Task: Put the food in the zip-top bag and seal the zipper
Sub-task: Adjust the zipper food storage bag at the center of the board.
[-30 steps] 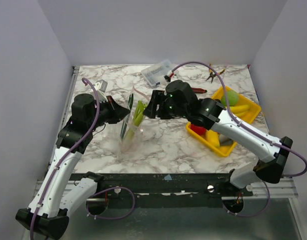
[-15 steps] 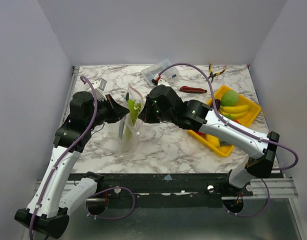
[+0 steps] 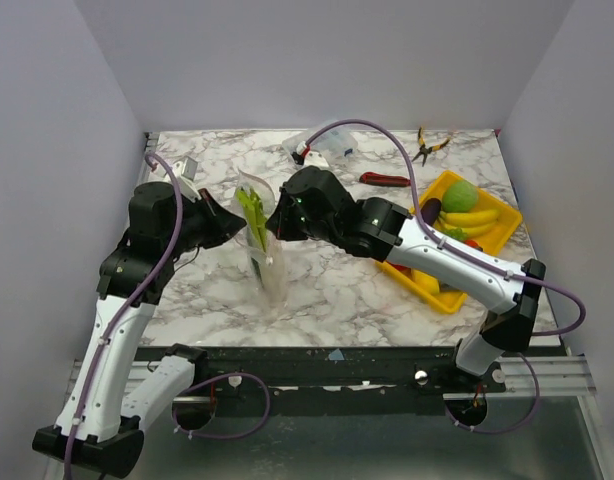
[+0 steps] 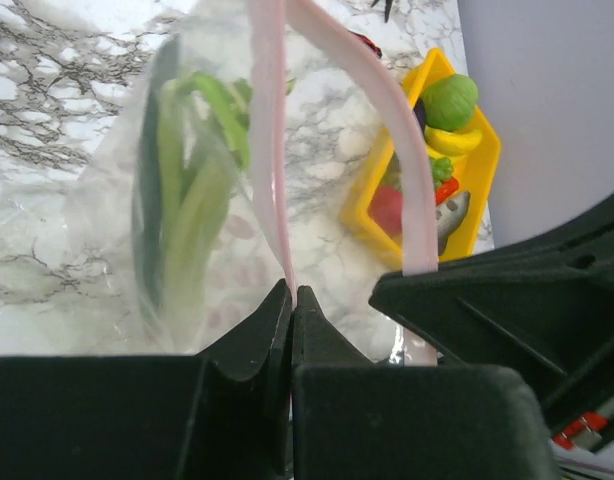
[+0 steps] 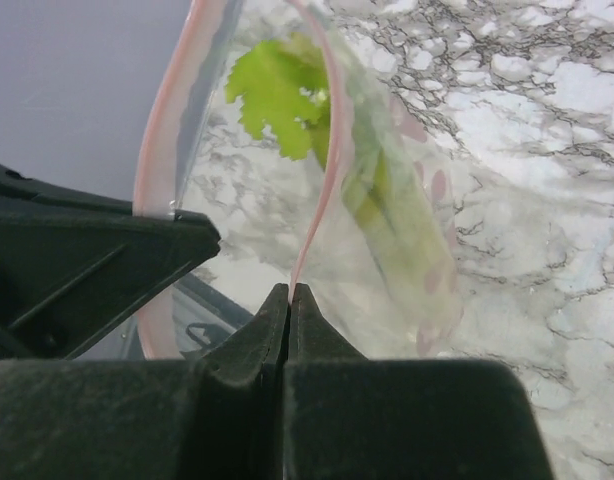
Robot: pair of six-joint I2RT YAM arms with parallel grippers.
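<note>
Marble-patterned counter (image 3: 337, 300) fills a plain, pale-walled booth. Left of its middle the zip-top bag (image 3: 267, 268) hangs upright between the two arms; I cannot tell whether its bottom rests on the surface or sits just above it. One lip of the pink zipper (image 4: 270, 150) is pinched in the closed left gripper (image 4: 292, 293). The right gripper (image 5: 289, 290) is clamped on the opposite lip, so the mouth stands parted as a narrow loop. Inside, the celery stalk (image 5: 382, 195) leans with its leafy end up near the mouth. More food lies well apart in the yellow tray (image 3: 432, 288) on the right: a green ball (image 3: 461, 194), yellow pieces (image 3: 475, 217), a purple eggplant (image 3: 430, 211) and something red, probably the tomato (image 4: 387, 210).

The bag looks thin, slick and nearly weightless, and it should not keep any shape by itself. Only the zipper seems to have a little stiffness, which makes it the sensible place to hold, one lip per gripper as now. Pulling the lips too far apart would likely flatten the opening, and the film could slide out of a weak pinch. The toy pieces seem light, hard and smooth. The round ones may roll or squirt from the jaws, so a grip across their widest part suits best. The celery's tall top could get in the way of the seal
</note>
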